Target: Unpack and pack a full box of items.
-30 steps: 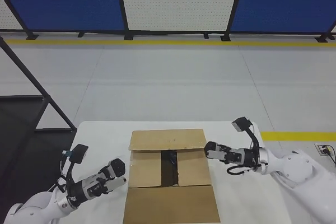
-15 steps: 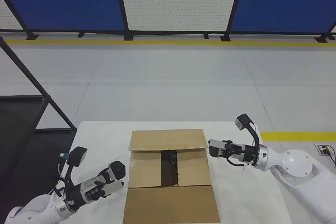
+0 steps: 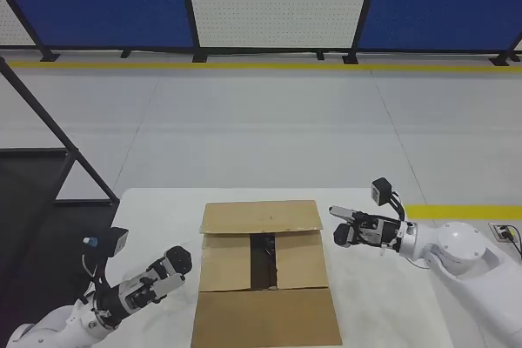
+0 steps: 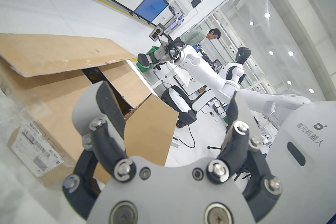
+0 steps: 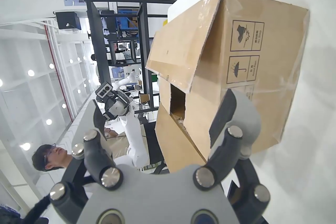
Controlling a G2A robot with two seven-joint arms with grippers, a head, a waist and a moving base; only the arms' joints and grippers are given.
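Left tool (image 3: 179,259), right tool (image 3: 337,224): both gaping, nothing held.
Either side of cardboard box (image 3: 226,261) on surface (image 3: 157,213), flaps ajar.

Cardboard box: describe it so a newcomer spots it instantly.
On the white table, midway between the two arms, sits the brown cardboard box. Its top flaps are partly open, leaving a dark slot down the middle. It is the only brown thing on the table, flanked by the open left claw and right claw.
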